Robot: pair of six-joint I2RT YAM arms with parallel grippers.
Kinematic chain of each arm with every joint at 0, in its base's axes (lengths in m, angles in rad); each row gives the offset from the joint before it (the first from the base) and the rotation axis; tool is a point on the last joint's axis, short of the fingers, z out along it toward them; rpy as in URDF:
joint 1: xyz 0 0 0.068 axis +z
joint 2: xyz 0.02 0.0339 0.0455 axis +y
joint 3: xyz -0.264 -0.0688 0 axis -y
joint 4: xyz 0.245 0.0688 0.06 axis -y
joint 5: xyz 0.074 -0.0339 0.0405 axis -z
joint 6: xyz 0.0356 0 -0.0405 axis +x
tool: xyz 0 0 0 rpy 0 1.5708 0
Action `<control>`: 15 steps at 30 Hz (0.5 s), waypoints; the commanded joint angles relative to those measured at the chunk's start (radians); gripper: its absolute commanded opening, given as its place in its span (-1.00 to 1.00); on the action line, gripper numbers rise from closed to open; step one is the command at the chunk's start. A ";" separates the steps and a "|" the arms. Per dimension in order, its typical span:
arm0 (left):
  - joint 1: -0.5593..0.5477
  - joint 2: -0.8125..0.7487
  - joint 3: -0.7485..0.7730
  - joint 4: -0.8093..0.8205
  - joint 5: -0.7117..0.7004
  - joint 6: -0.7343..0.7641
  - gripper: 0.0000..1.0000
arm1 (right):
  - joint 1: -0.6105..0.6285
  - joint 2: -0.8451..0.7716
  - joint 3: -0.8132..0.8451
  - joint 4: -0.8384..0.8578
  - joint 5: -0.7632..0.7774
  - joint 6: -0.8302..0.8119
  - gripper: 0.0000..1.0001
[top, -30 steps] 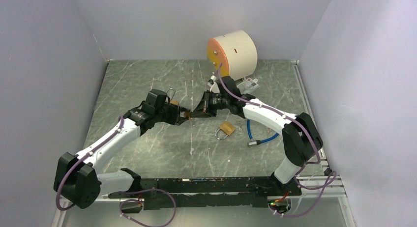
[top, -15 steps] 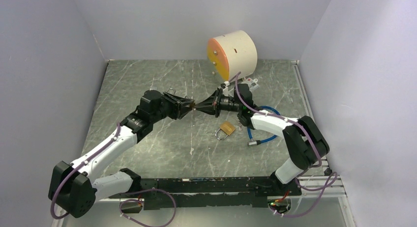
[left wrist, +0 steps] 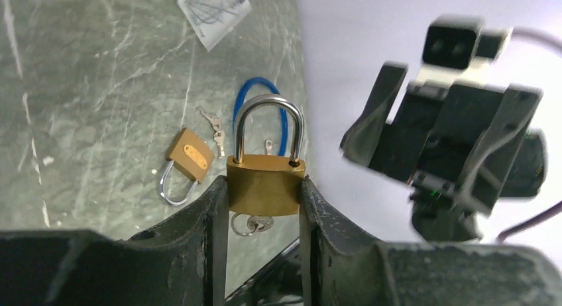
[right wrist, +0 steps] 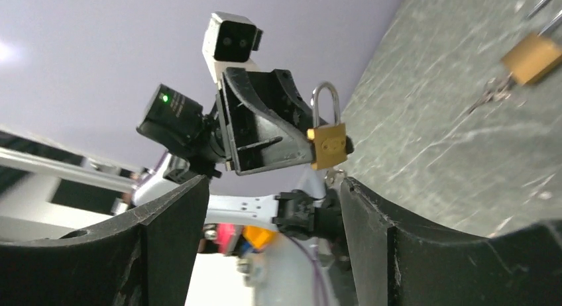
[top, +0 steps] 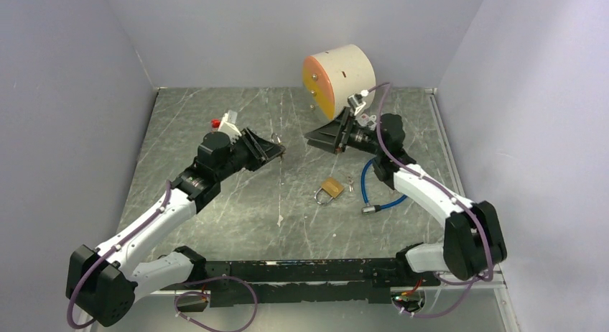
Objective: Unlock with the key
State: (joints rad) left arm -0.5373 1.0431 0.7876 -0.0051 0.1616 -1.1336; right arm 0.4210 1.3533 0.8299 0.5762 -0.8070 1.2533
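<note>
My left gripper is shut on the body of a brass padlock, held in the air with its steel shackle pointing away from the wrist. A small silver key on a ring sticks out of the padlock's underside. In the top view the padlock hangs left of centre. My right gripper faces it from the right, a short gap away, open with nothing between its fingers. The right wrist view shows the held padlock beyond the jaws.
A second brass padlock lies on the marble table with loose keys beside it. A blue cable lock lies to their right. A cream cylinder with an orange face stands at the back, with a white tag near it.
My right gripper was shut at the padlock's key; it has opened and drawn back to the right. The left gripper has carried the padlock up and slightly back, key still in it.
</note>
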 commanded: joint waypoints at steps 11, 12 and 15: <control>-0.004 0.012 0.224 0.253 0.705 0.636 -0.58 | -0.022 -0.222 0.142 -0.169 -0.153 -0.548 0.40; -0.004 0.018 0.233 0.261 0.720 0.638 -0.58 | -0.021 -0.221 0.139 -0.140 -0.167 -0.531 0.33; -0.004 0.053 0.257 0.295 0.795 0.613 -0.58 | -0.017 -0.221 0.136 -0.053 -0.189 -0.480 0.13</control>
State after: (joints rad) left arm -0.5407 1.0588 0.9863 0.2035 0.7914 -0.5716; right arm 0.3977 1.1362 0.9356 0.4065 -0.9455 0.7780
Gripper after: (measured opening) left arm 0.382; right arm 0.606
